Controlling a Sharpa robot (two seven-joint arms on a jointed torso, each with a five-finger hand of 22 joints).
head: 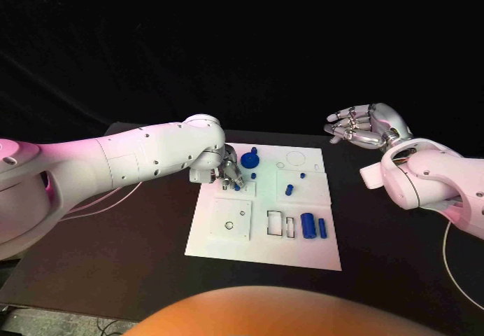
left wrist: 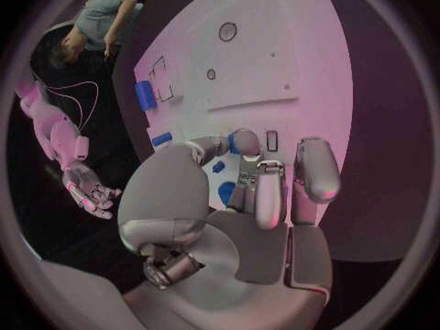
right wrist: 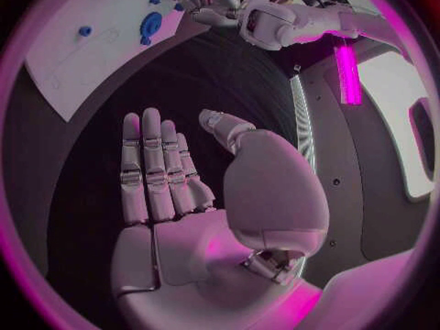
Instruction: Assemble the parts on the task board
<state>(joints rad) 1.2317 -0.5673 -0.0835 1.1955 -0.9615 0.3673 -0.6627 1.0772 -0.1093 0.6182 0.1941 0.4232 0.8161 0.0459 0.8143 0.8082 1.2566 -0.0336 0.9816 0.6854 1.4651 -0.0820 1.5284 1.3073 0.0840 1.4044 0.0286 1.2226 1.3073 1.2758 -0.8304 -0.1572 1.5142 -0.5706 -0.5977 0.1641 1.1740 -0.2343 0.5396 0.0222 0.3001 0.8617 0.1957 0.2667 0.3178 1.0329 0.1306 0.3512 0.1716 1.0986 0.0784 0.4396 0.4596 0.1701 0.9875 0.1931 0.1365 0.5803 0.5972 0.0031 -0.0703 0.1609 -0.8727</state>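
**A:** Where are your hands?

**B:** My left hand is down over the far left part of the task board, fingers curled toward the plate. In my left wrist view a small blue part sits right at my fingertips. It is touching them, but I cannot tell whether I truly have it pinched or am only pressing on it.

**A:** And the right?

**B:** My right hand is up off the table, well to the right of the board and beyond its far edge. It holds nothing; the fingers lie straight and side by side with the thumb apart, palm bare.

**A:** What lies on the board?

**B:** A round blue part at the far left, just beside my left hand. A small blue piece rests near the middle. Near the right of the board, two blue cylinders lie side by side, next to a rectangular outline. A square white panel with a small round hole takes up the near left.

**A:** The board itself?

**B:** It lies flat in the middle of the black table, between my two arms.
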